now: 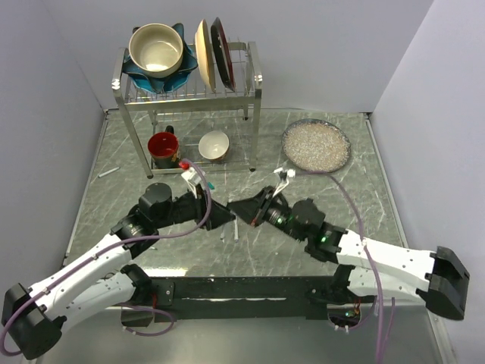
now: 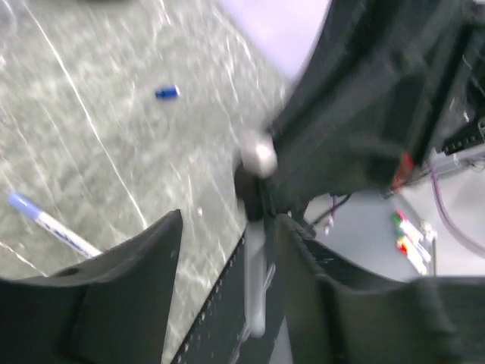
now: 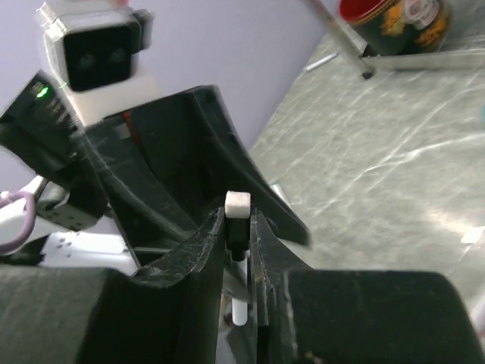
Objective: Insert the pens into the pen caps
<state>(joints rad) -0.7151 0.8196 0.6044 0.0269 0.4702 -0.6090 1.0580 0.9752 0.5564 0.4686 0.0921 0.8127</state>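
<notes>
white pen (image 3: 237, 203) tight in right jaws

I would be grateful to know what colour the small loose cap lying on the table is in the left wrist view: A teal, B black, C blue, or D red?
C: the cap lying alone on the marbled table is plainly blue, the same colour as the tip of the uncapped pen lying nearer the camera.

Bright, even overhead light; both wrist views motion-blurred, top external view sharp.
</notes>
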